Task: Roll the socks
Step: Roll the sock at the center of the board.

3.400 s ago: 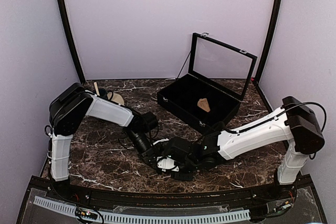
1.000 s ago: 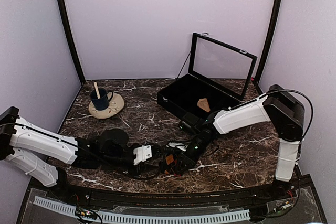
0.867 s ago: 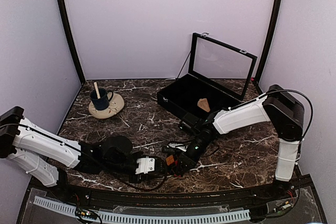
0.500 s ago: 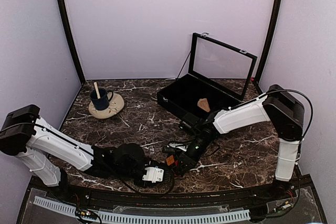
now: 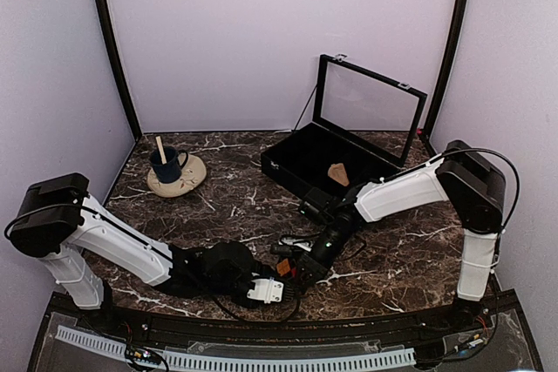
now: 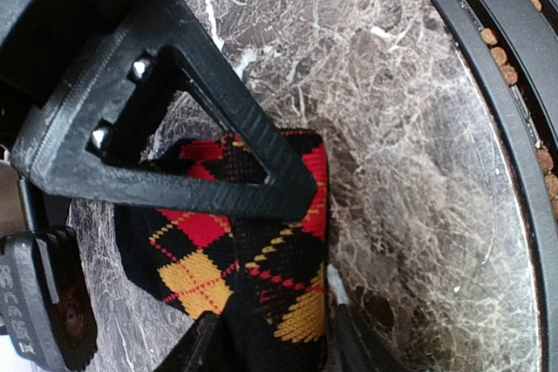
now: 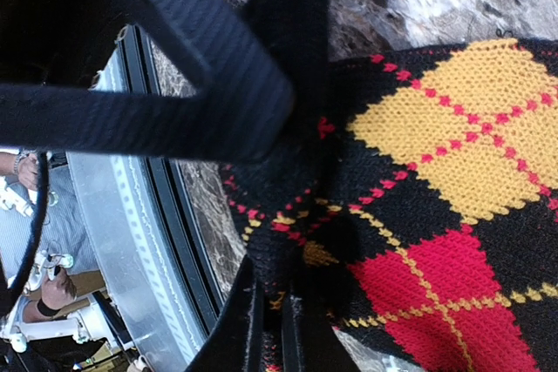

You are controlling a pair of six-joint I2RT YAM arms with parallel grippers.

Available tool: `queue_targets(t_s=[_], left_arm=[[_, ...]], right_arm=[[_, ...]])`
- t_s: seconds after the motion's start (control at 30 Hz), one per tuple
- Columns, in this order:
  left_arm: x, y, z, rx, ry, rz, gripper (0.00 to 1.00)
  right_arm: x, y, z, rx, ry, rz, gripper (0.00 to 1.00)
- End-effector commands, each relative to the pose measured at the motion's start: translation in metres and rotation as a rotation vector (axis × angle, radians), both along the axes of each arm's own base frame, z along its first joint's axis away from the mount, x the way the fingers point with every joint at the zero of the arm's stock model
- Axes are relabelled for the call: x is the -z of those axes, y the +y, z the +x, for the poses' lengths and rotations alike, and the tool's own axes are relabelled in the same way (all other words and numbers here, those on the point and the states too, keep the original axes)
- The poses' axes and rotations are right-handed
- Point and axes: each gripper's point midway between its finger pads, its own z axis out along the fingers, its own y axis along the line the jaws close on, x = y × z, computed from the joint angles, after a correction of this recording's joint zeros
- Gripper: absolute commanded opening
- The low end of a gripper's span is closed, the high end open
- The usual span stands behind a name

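Lilac walls [image 5: 261, 41] closed in a dark marble table [image 5: 410, 259], and the work sat at its near edge, where both arms could reach low and meet. Two arms came in from opposite sides, so each end of one sock had its own fingers.

One black case [image 5: 288, 176] stood well beyond the right fingers with its glass lid [image 5: 370, 106] raised, probably kept open to take finished rolls. One saucer [image 5: 196, 176] with one mug [image 5: 167, 165] stood well beyond the left fingers, clear of the work.

One argyle sock [image 6: 261, 259] lay on the marble as a short, thick fold between the two sets of fingers. The right gripper [image 7: 275, 311] was closed, pinching the sock's edge, most likely to anchor it while the other side worked the roll. The left gripper [image 6: 196, 259] had its fingers apart, one lying across the top of the fold. Whether they pressed the sock could not be told.

One small tan bundle [image 5: 338, 173] lay inside the case, far from either set of fingers. It was probably not the other sock. One wooden stick [image 5: 160, 147] stood in the mug.
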Motion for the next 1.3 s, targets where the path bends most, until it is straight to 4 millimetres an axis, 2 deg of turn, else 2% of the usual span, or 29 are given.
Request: queue_targets(t_s=[0.0,0.23,0.57,0.73,0.83,0.9,1.03,1.27], left_arm=[[-0.005,-0.006,0.004,-0.006,-0.029,-0.005,0.45],[0.001,-0.006,0.002,0.010,-0.024,0.009,0.39],[0.006,-0.011,-0.008,0.067,0.014,0.019,0.25],[0.008,-0.012,-0.015,0.113,0.032,0.044,0.22],[0.009,-0.011,-0.016,0.120,0.038,0.070,0.19],[0.009,-0.009,-0.017,0.123,0.050,0.093,0.16],[0.008,-0.003,-0.018,0.111,0.079,0.138,0.14],[0.006,0.008,-0.020,0.067,0.139,0.208,0.13]], right_arm=[[-0.002,-0.005,-0.003,-0.004,0.034,0.001,0.05],[-0.002,-0.006,-0.003,-0.011,0.047,0.002,0.05],[-0.002,-0.006,-0.005,-0.018,0.067,0.000,0.05],[-0.002,-0.009,-0.006,-0.019,0.064,-0.012,0.05],[-0.001,-0.011,-0.004,-0.013,0.046,-0.028,0.11],[-0.001,-0.012,-0.001,-0.008,0.024,-0.038,0.20],[-0.004,-0.013,0.003,0.003,-0.005,-0.046,0.31],[-0.013,-0.013,0.009,0.040,-0.045,-0.019,0.36]])
